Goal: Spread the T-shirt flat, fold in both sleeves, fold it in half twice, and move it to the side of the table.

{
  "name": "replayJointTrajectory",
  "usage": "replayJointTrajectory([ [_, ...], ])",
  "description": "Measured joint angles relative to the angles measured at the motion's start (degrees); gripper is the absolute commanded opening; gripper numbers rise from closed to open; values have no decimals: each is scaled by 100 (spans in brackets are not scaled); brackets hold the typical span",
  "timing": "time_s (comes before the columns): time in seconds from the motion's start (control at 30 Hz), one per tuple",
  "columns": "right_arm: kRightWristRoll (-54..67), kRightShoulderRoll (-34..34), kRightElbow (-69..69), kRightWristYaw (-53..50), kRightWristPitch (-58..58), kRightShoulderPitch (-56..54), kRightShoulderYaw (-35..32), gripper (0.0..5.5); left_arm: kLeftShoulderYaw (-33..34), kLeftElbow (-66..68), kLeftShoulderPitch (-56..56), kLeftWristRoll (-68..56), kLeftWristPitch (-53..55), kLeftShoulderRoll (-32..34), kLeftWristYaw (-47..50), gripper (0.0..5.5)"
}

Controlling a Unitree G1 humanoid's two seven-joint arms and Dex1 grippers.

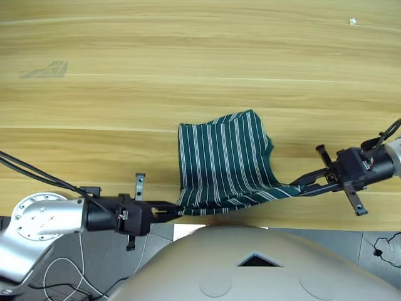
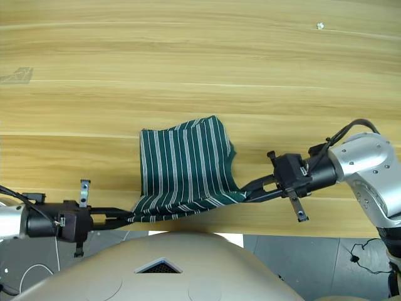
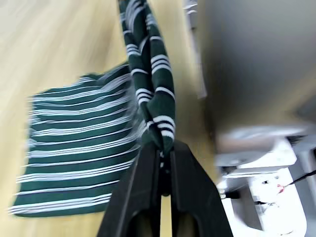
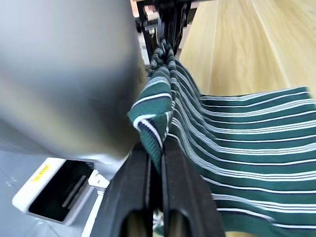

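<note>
Left eye view: T-shirt (sleeves hidden)

Silver arm shells, black wrists, black cables; left tool, right tool slim, black

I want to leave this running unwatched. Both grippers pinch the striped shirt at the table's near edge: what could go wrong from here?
The left gripper and right gripper each clamp only a bunched bit of the T-shirt; a harder pull might slip it free. The stretched edge lies close to the near edge of the table; released here, it could slide off.
</note>
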Motion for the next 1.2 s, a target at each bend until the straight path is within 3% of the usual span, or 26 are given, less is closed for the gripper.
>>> replayJointTrajectory([
  [0.17,-1018,908,1130,-301,-218,-1044,419,2,-472,1008,-1566,127,384,-266,-172,7],
  [0.4,-2116,2080,3253,-535,-1049,-2201,633,2,-1352,2150,-3320,602,828,-1208,-161,7],
  [0.67,-2621,2497,4395,-645,-1575,-2596,568,2,-1805,3485,-4625,1431,875,-2349,311,7],
  [0.7,-2639,2536,4433,-637,-1582,-2601,569,2,-1807,3654,-4699,1494,868,-2471,351,43],
  [0.97,-2819,2744,4970,-844,-1607,-2836,381,171,-1725,4663,-5117,2214,509,-2968,1184,181],
  [1.2,-3635,2780,5671,-1675,-2394,-3045,236,301,-814,5450,-5821,2528,498,-3582,3054,297],
])
